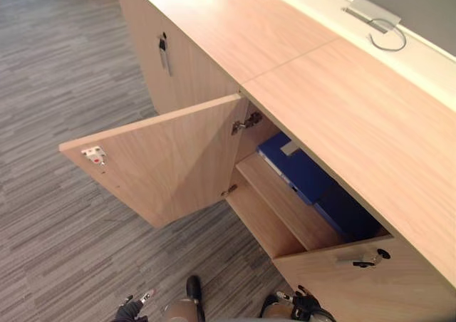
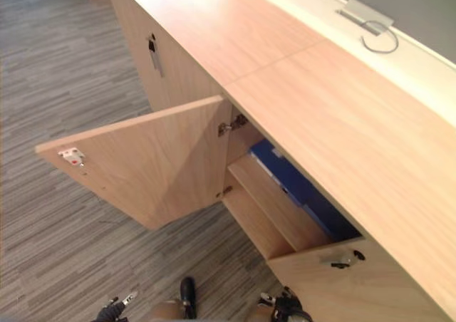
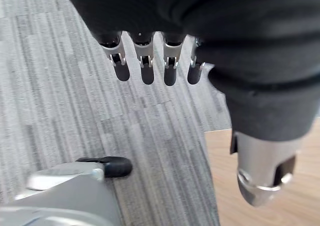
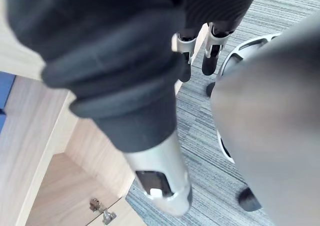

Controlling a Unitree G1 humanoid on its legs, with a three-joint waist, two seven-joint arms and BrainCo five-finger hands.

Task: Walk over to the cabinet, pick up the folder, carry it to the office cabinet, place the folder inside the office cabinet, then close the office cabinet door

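One blue folder (image 1: 296,167) lay flat inside the office cabinet (image 1: 356,122), on the upper shelf (image 1: 285,204), toward that shelf's back edge and its hinge-side end. A darker blue shape sat further along the same shelf under the cabinet's top; whether it was part of the same folder or something separate could not be told. Below the shelf, the lower compartment showed bare wood.

The cabinet door (image 1: 171,162) stood swung wide over the grey striped carpet (image 1: 64,87), hanging from a metal hinge (image 1: 246,122) at the opening's upper corner, with a small white-and-red latch (image 1: 94,153) near its free edge. The neighbouring doors on either side were closed, each with a handle (image 1: 363,258) near its top edge.

The left hand (image 3: 147,61) hung above the carpet with its fingers straight and its thumb apart, holding and touching nothing. The right hand (image 4: 125,76) hung just beside the cabinet's open front, its fingers (image 4: 212,56) loose and uncurled, thumb pointing down, also empty. Both hands were well apart from the folder.
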